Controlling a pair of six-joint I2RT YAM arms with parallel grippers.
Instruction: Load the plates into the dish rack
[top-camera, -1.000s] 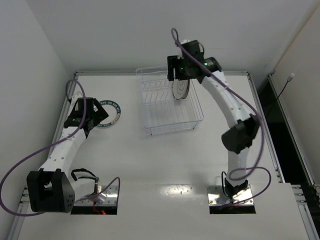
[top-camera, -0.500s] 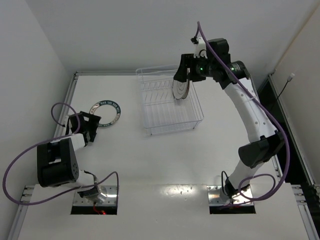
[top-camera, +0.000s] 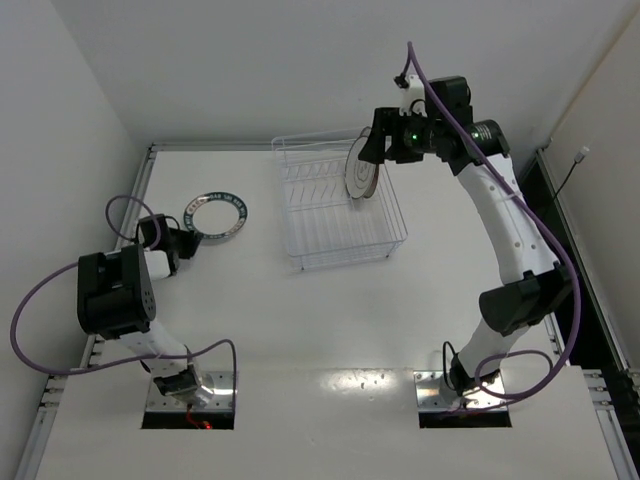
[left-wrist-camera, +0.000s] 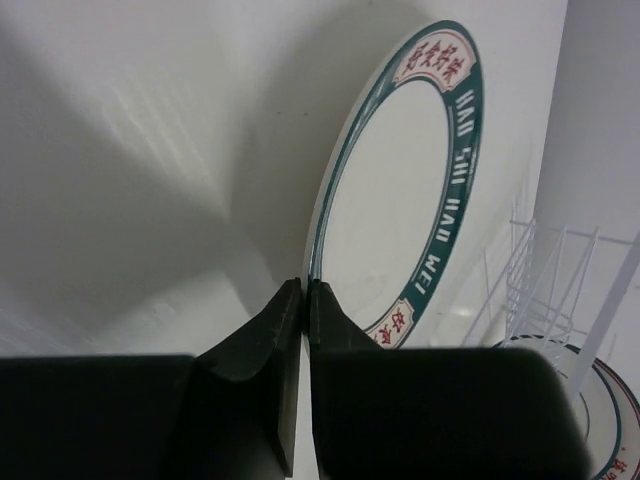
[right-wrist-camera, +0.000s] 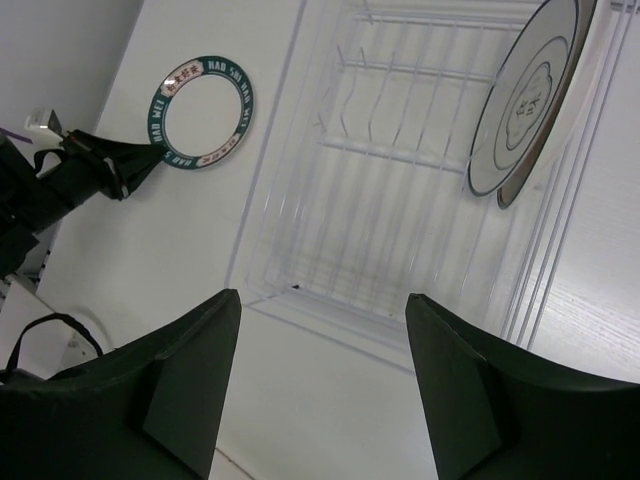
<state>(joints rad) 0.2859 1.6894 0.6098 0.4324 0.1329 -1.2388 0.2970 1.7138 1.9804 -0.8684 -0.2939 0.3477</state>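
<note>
At the white table the left gripper holds a teal-rimmed plate tilted up by its rim, far left. A wire dish rack stands at far centre.

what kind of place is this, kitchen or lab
Probably a robot test cell, not a kitchen: a white table boxed in by plain white panels, two robot arms bolted at its near edge, with just a wire dish rack and plates as props.

Left wrist view crops the racked plates.
</note>
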